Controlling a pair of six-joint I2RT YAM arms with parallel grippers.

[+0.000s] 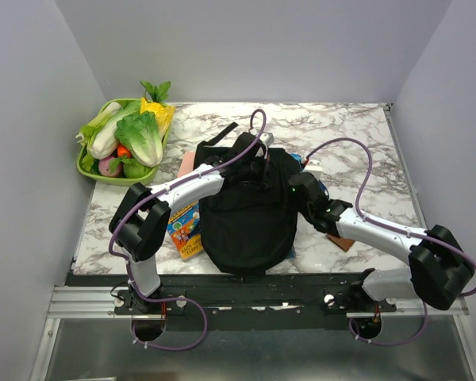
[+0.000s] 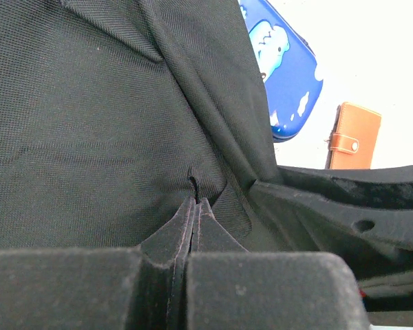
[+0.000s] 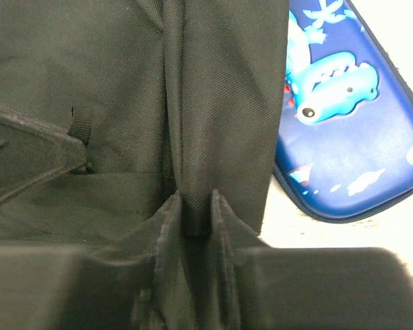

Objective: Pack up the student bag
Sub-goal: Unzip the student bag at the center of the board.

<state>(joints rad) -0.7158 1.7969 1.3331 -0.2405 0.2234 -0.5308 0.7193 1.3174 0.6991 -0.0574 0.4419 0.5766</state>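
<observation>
The black bag was seen lying flat on the marble counter, near its front edge and between the two arms, with both arms reaching in over its upper part. The left hand was fully closed, its fingertips pressed together on a small pucker of the bag's cloth. The right hand was narrowly parted, and a standing fold of the bag's cloth was pinched between its two fingers. A blue case printed with cartoon sea creatures was found just beside the bag's right edge, partly tucked under it. A brown wallet with a snap lay beyond the case. A colourful book was partly covered by the bag's left side. A green tray of vegetables stood at the far left corner, well apart from the bag.
</observation>
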